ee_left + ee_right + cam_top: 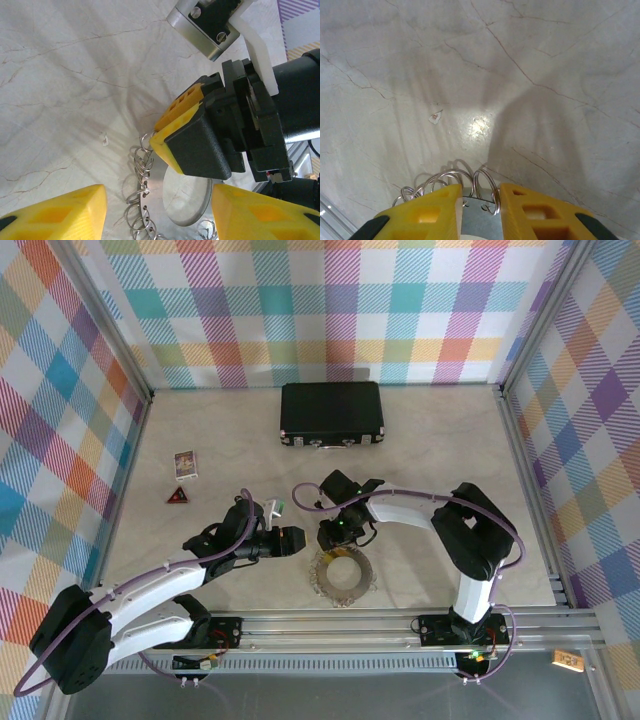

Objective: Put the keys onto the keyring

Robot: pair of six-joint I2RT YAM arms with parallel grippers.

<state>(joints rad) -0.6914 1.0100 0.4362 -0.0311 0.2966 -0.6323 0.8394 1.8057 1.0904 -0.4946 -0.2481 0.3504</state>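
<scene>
Not yet pinching the keys (477,217) edgewise: right fingers (427,212)

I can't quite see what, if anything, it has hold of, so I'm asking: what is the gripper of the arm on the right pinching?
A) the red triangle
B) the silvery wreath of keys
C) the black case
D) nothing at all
D: in the right wrist view the right gripper is still open at the edge of the wreath of keys, while the black case and the red triangle lie apart from it.
</scene>
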